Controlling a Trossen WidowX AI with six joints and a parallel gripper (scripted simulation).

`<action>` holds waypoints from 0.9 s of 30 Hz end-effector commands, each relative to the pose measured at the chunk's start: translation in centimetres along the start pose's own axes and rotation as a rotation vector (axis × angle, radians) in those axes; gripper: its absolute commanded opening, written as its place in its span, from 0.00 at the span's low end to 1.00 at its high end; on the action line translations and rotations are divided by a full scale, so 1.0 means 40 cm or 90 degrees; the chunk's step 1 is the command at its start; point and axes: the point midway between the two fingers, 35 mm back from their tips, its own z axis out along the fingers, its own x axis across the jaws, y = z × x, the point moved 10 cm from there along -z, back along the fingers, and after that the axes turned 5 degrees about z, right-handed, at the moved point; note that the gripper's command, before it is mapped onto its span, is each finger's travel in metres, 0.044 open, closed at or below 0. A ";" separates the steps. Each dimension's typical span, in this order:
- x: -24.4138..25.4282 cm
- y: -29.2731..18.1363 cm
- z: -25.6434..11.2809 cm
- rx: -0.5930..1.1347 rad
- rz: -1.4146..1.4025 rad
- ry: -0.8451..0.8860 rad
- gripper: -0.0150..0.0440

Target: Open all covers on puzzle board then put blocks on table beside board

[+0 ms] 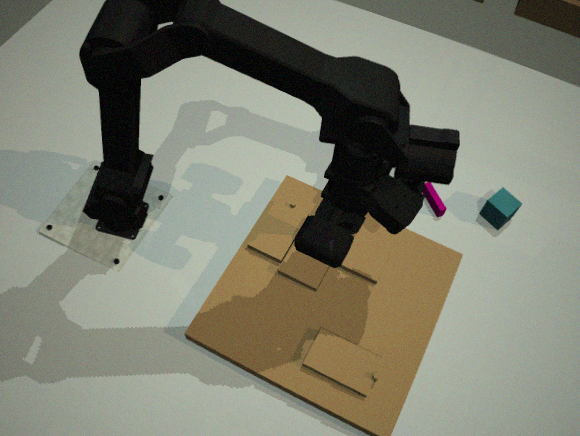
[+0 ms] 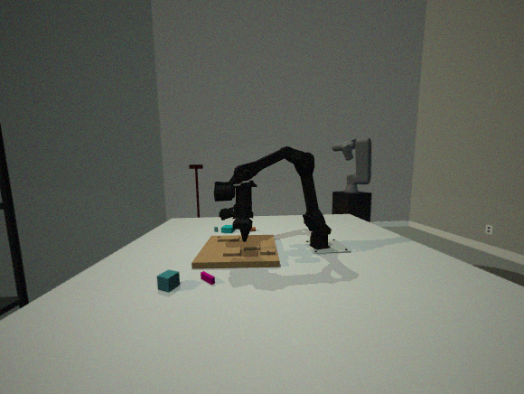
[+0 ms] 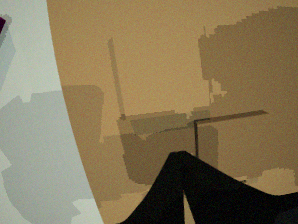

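Observation:
The tan puzzle board (image 1: 425,300) (image 2: 205,259) lies flat. A cover with a pin (image 1: 272,242) (image 2: 267,253) is near the robot's side, and a plain cover (image 1: 303,271) (image 2: 251,248) lies beside it. A third cover (image 1: 361,262) (image 2: 232,255) is partly behind the hand in the top view. A fourth cover with a pin (image 1: 341,361) (image 2: 229,239) is apart from these. My gripper (image 2: 245,239) (image 3: 177,158) is shut and empty, pointing down low over the board near the plain and third covers. Contact cannot be told. No block shows in a well.
A dark teal cube (image 1: 500,209) (image 2: 168,281) and a magenta bar (image 1: 434,200) (image 2: 208,277) lie on the table off one board edge. Beyond the opposite edge are a teal box (image 2: 227,229), a small teal piece (image 2: 216,229) and an orange piece (image 2: 253,229).

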 end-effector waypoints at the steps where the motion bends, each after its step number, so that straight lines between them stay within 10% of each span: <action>1: 0.000 -0.001 0.013 0.002 -0.003 0.002 0.25; 27: 0.000 -0.003 0.077 0.002 -0.003 0.001 0.25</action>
